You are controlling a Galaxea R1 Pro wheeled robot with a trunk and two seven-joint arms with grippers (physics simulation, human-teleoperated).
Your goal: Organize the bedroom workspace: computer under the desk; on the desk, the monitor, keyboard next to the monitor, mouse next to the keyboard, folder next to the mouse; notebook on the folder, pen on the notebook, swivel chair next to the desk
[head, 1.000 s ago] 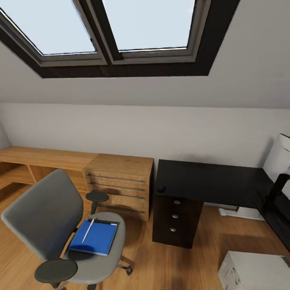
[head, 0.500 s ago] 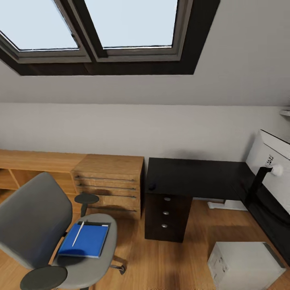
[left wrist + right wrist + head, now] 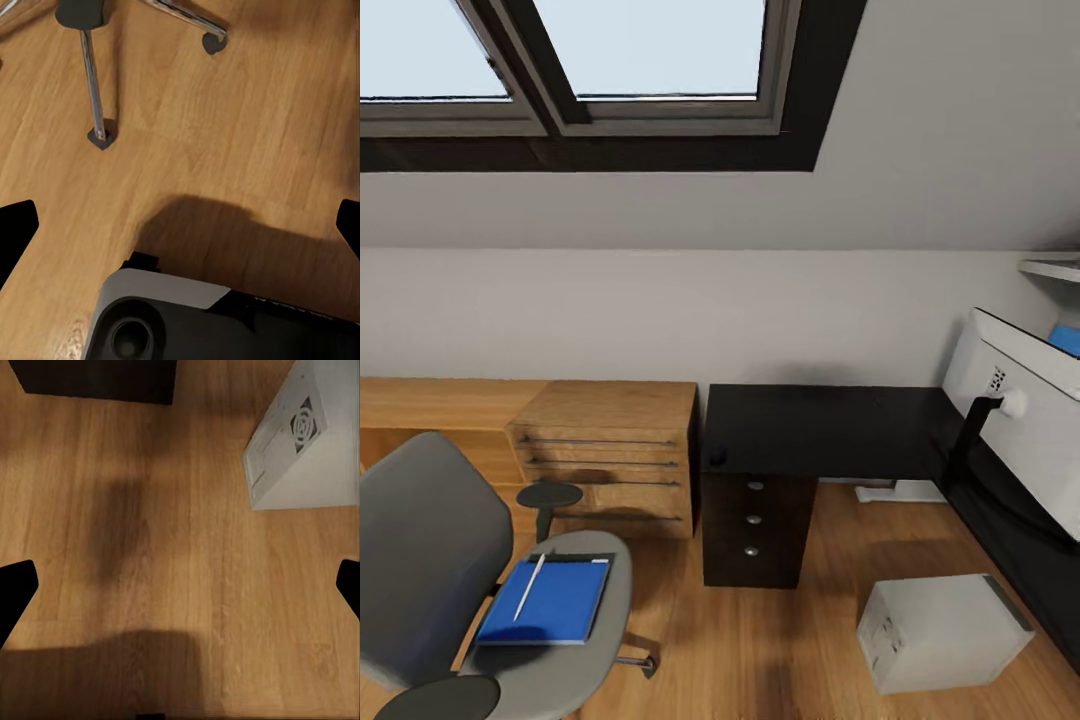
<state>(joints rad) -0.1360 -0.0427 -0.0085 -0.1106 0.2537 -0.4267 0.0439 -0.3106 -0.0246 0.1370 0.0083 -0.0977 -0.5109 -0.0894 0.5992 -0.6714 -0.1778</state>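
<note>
Bedroom workspace, both hands wide open and empty.
Desk stands by the wall; swivel chair well apart; monitor on desk; computer on the floor beside it; folder on the seat, carrying pen; mouse at desk edge. Left hand and right hand hang over floor.
</note>
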